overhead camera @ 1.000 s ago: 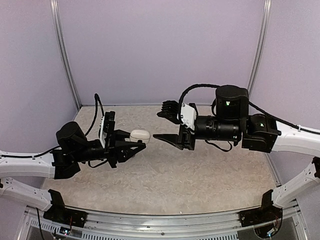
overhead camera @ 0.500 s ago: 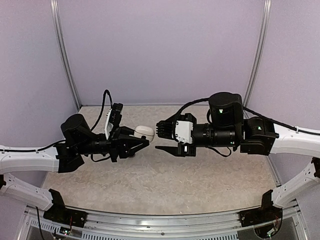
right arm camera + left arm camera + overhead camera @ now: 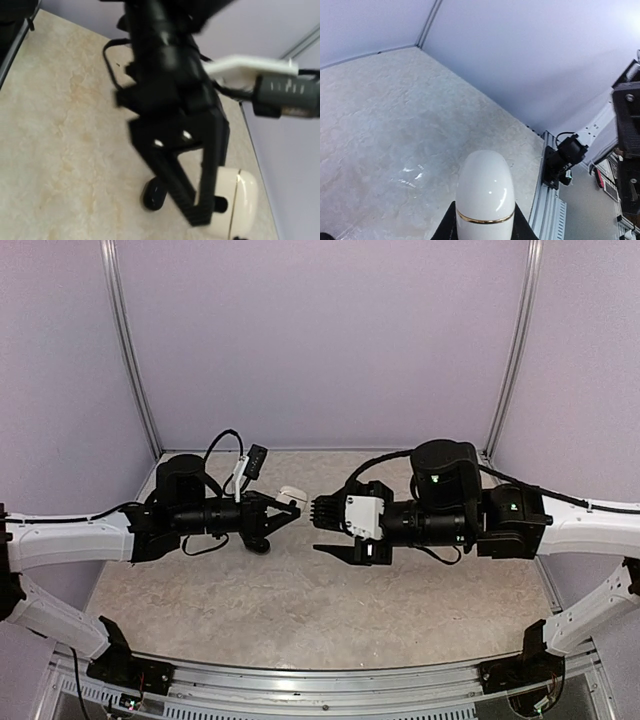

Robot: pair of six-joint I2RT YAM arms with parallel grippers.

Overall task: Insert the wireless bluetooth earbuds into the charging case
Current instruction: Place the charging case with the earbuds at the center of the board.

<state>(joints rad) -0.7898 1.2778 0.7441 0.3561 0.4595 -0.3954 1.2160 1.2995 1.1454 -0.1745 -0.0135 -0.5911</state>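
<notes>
Two robot arms meet above the middle of the table (image 3: 300, 610), a little nearer its far edge. In the past second the left arm has sunk and levelled out, carrying the white charging case (image 3: 485, 195) toward the centre. The right arm has dropped and turned its wrist until its fingers face the case head-on.

The left gripper (image 3: 272, 518) is clenched on the case's lower half, holding it in the air with the rounded lid end pointing at the other arm. The right gripper (image 3: 326, 531) stands spread and holds nothing, just apart from the case. The move takes the case away, down toward the table; the lid must be opened before any earbuds can go in.

The case is shut, its gold seam unbroken all round, so what it holds cannot be seen.

A dark glossy object (image 3: 154, 193) lies on the table beneath the left gripper. It is too blurred to tell whether it is one of the earbuds, and no other bud shows in any view.
</notes>
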